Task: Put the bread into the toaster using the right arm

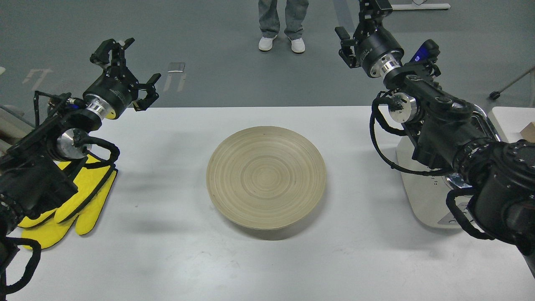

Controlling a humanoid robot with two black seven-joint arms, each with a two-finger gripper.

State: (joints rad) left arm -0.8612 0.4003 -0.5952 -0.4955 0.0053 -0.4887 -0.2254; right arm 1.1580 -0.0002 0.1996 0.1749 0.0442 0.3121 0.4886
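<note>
The right gripper (pixel 363 19) was raised well above and beyond the toaster (pixel 422 200); whether its jaws were parted I cannot tell. No bread showed, the arm hiding the slots. Judging by this, checking the slots was next.

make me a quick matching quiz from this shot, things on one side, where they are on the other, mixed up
Things:
1. wooden bowl
2. yellow glove
3. toaster
4. left tool

Places:
A. table's right end, mostly hidden behind the right arm
B. middle of the table
C. raised above the table's far left corner
D. left edge, under the left arm

Pairs: 1-B, 2-D, 3-A, 4-C
</note>
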